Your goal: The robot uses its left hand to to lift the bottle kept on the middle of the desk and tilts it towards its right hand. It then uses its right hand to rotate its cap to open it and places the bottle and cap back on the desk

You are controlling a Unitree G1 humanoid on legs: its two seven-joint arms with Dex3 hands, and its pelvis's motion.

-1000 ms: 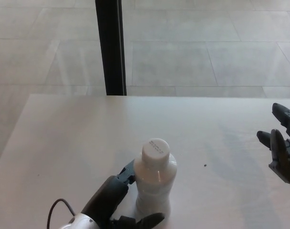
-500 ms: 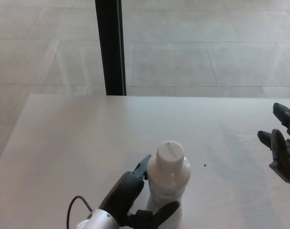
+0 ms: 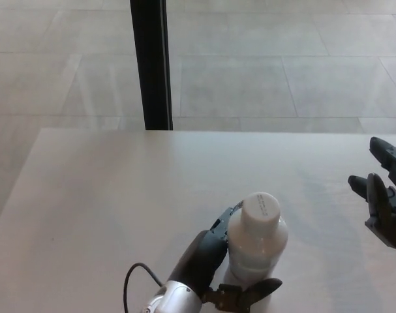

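Observation:
A white plastic bottle (image 3: 256,244) with a white screw cap (image 3: 261,207) is held near the bottom middle of the head view, its top leaning toward the right. My left hand (image 3: 214,274) is shut on the bottle, with fingers behind it and the thumb across its lower front. The bottle's base is hidden by the hand and the picture's edge. My right hand (image 3: 385,202) stands open at the far right, fingers apart, well clear of the bottle.
The white desk (image 3: 119,195) spans the view, with its far edge about mid-picture. A black post (image 3: 152,65) rises beyond that edge, with a tiled floor behind. A cable (image 3: 136,283) loops beside my left wrist.
My left hand has carried the bottle to the right, with the cap leaning further right. My right hand has barely moved.

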